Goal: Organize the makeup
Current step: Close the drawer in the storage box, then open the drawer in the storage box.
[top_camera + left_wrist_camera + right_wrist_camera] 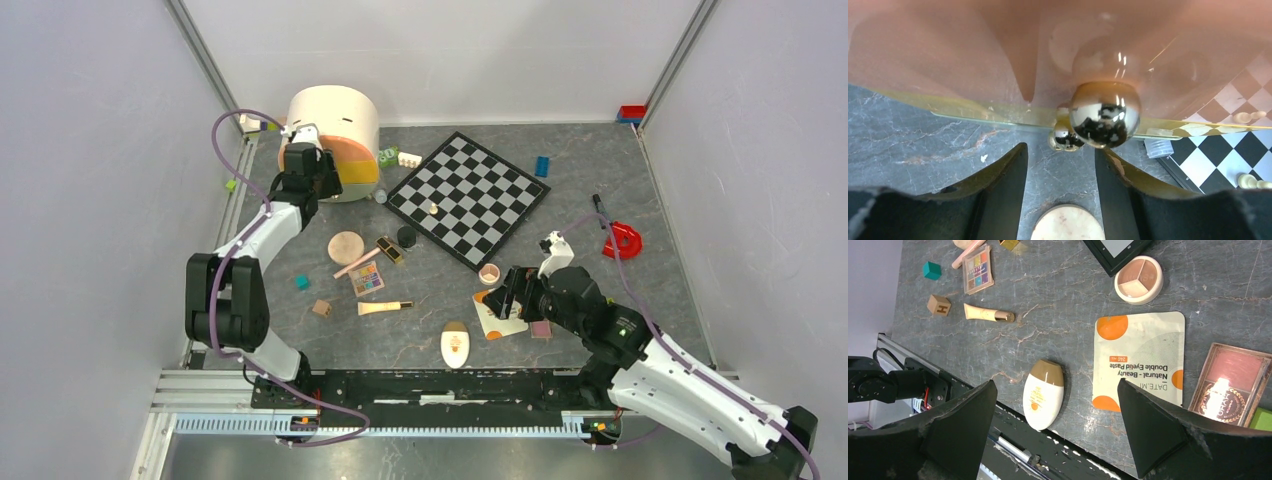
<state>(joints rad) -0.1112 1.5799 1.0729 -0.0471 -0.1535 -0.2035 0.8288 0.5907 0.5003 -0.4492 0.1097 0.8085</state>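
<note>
Peach-tinted front of round case (335, 115) fills left wrist view; left pincer (1060, 150) unclenched, fingers (1008, 180) just short of chrome knob (1104, 115) (likely lining up to pull it open), arm reached far. Makeup (367, 278) lies loose mid-worktop (425, 300). Right pincer (1056, 382) spread wide, empty, arm bent low over cream oval (1043, 395) and sachet (1140, 360).

- Robot lab test cell, not a home or a shop.
- Plain white panel walls (440, 50) on metal frame posts (207, 60) box in a grey marble-look tabletop (600, 180).
- Slotted aluminium rail (400, 427) runs behind both sets of jaws and carries the bolted arm bases.
- Ahead of the right gripper (1056, 385), whose jaws stand wide apart, lie a white-orange beauty sachet and unrelated staged props: chessboard (470, 197), lettered wooden cube (939, 305).
</note>
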